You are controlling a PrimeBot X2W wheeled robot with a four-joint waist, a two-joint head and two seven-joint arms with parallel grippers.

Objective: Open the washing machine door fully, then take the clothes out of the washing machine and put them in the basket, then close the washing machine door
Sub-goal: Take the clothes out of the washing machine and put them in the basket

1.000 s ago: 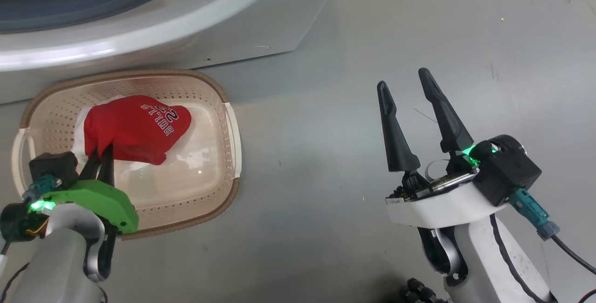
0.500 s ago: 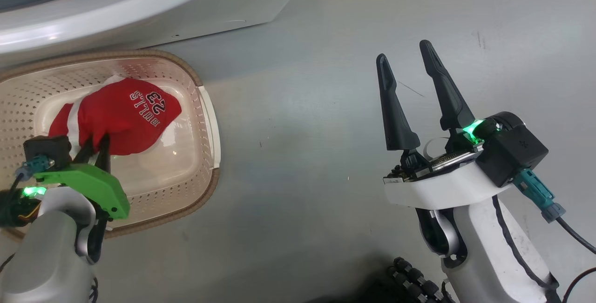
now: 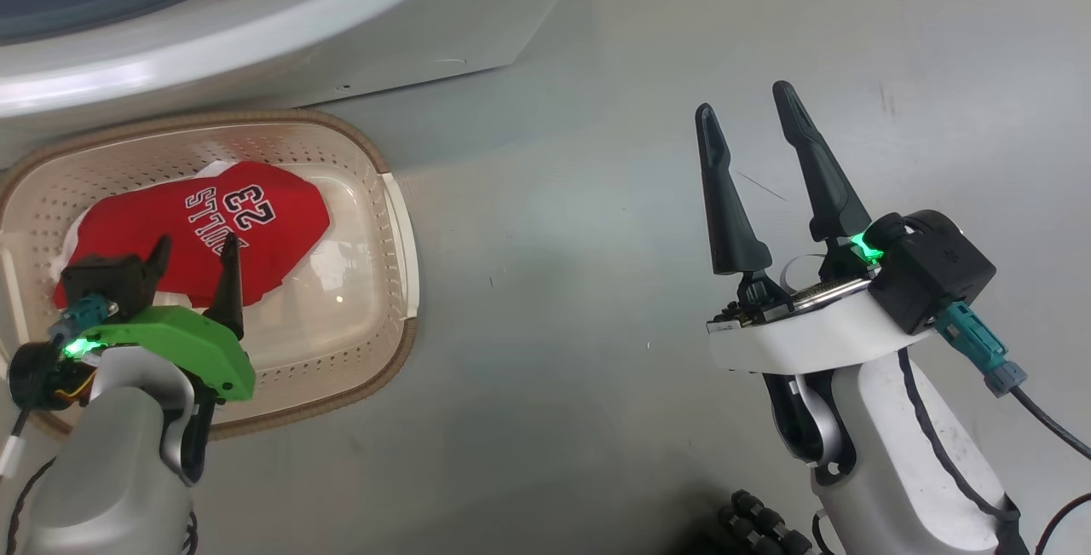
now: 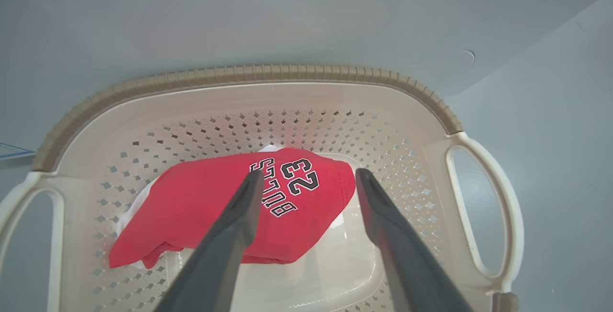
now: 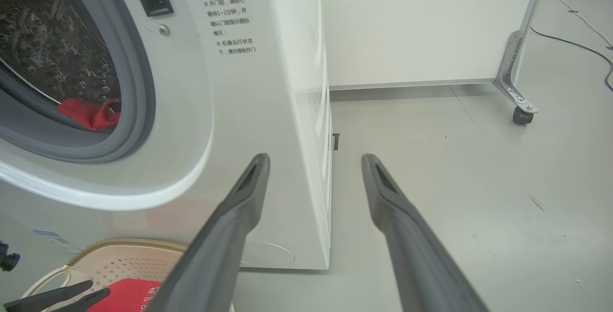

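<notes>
The red jersey (image 3: pixel 256 222) lies flat in the cream basket (image 3: pixel 375 154) on the floor, just in front of the washing machine (image 3: pixel 256 35). A bit of white cloth (image 4: pixel 131 209) peeks out under it. My left gripper (image 3: pixel 196 241) hovers open over the jersey (image 4: pixel 201 211) and holds nothing. My right gripper (image 3: pixel 743 101) is open and empty above bare floor, well right of the basket. In the right wrist view, another red garment (image 5: pixel 88 110) rests inside the drum behind the grey gasket. The washing machine door is out of view.
Grey floor (image 3: pixel 554 282) stretches between the basket and my right arm. Beyond the washer's right side stand a white wall panel and a metal frame leg on a caster (image 5: pixel 519 110). A cable (image 5: pixel 574 34) runs along the floor there.
My left gripper has opened and let go of the red jersey, which now lies loose in the basket. The head camera has shifted a little. The right gripper stays open.
</notes>
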